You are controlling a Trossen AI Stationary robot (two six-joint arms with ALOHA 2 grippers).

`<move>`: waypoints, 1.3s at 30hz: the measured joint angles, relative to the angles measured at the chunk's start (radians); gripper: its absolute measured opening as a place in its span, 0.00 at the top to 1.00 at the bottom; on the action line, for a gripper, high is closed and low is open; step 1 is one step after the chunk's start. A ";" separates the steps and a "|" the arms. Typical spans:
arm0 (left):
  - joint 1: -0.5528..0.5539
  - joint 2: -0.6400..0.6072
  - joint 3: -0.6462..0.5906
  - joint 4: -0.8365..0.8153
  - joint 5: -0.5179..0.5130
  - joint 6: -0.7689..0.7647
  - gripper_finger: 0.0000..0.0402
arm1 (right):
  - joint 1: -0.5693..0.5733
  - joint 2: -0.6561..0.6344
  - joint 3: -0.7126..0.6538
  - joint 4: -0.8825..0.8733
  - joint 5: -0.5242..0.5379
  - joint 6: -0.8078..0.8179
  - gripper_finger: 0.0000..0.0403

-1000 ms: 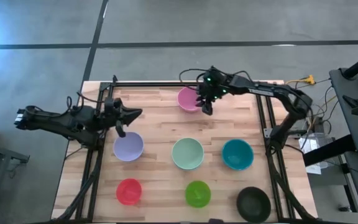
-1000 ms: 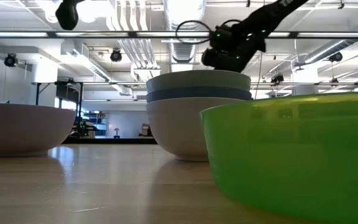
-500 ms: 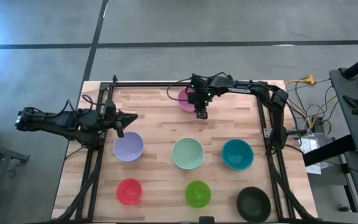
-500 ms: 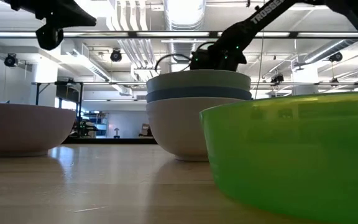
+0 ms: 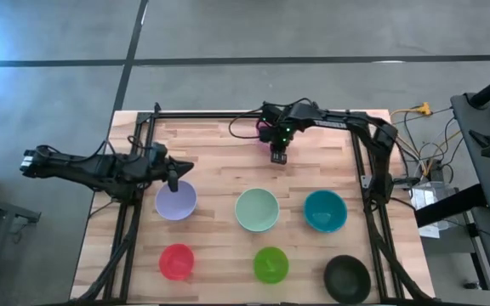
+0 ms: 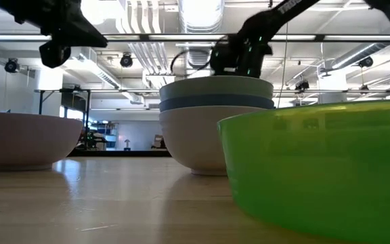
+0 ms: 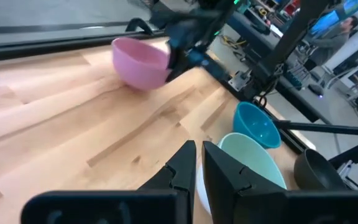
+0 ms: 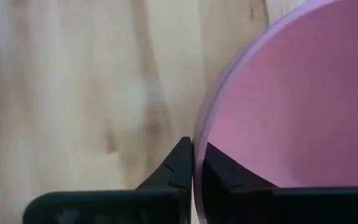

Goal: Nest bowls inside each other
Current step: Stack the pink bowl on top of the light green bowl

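Note:
The pink bowl [image 7: 140, 61] is at the table's far middle, tilted, with my right gripper [image 5: 277, 155] shut on its rim; in the high view the arm hides most of it. My left gripper [image 5: 174, 175] hangs shut and holding nothing over the far edge of the lavender bowl [image 5: 175, 202]. A pale green bowl [image 5: 256, 210] tops a stack with a blue and a white bowl [image 6: 215, 139] beneath it. Teal [image 5: 325, 211], red [image 5: 177, 262], bright green [image 5: 270, 264] and black [image 5: 347, 279] bowls stand on their bases. My right gripper pinches the pink bowl's rim [image 8: 199, 134], one finger inside the bowl and one outside. The fingers come from above, slanting steeply down. The bowl hangs tilted from them [image 7: 166, 55]; I cannot tell whether its base touches the table.
Dark frame rails run along the table's left [image 5: 130, 212] and right [image 5: 368, 204] sides. Bare wood lies between the pink bowl and the row of three bowls. Cables and equipment stand beyond the right edge.
My right gripper has moved down, tipped steeper over the pink bowl, and shut on its rim. My left gripper has sunk and tipped downward toward the lavender bowl, staying shut.

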 joint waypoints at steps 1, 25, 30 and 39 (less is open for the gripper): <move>0.000 0.005 0.000 0.001 0.000 0.000 0.97 | 0.003 -0.026 0.000 -0.016 -0.006 0.015 0.98; 0.000 0.142 0.004 0.107 -0.012 0.067 0.97 | 0.456 -0.702 -0.466 0.718 -0.135 0.726 0.98; 0.000 0.122 0.001 0.105 0.026 0.087 0.97 | 0.600 -0.715 -0.580 1.017 0.022 0.863 0.98; 0.000 0.093 -0.003 0.093 0.101 0.093 0.97 | 0.766 -0.547 -0.411 0.955 0.211 0.757 0.98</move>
